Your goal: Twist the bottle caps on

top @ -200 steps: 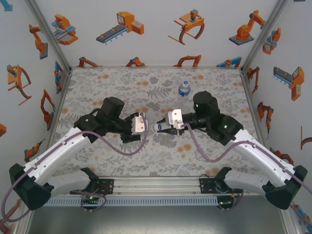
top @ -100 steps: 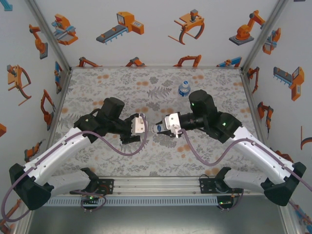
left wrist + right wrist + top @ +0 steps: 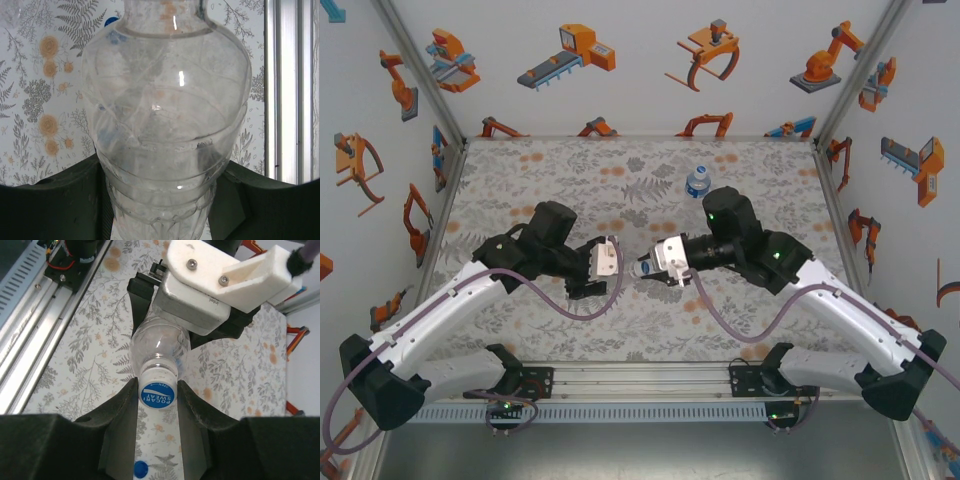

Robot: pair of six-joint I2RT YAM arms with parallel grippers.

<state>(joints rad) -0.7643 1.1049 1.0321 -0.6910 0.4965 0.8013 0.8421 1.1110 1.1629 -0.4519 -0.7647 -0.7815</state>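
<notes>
A clear bottle (image 3: pixel 170 115) is tilted neck up above the mat, with my left gripper (image 3: pixel 165 200) shut on its lower body; its dark fingers (image 3: pixel 60 200) press both sides. The same bottle (image 3: pixel 160 347) points its neck at my right gripper (image 3: pixel 157 395), which is shut on a white cap with a blue printed top (image 3: pixel 157 394) sitting on the neck. From above, the left gripper (image 3: pixel 603 262) and right gripper (image 3: pixel 645 268) face each other mid-table, the cap (image 3: pixel 642 267) between them. A loose blue cap (image 3: pixel 141 469) lies on the mat below.
A second bottle (image 3: pixel 697 182) with a blue cap and label band stands upright at the back, just beyond the right arm. The rail (image 3: pixel 30 315) runs along the near edge. The same aluminium rail shows at the right of the left wrist view.
The right wrist has turned about its own axis with the cap in its fingers and shifted slightly left and nearer. The left arm and bottle have stayed put.
</notes>
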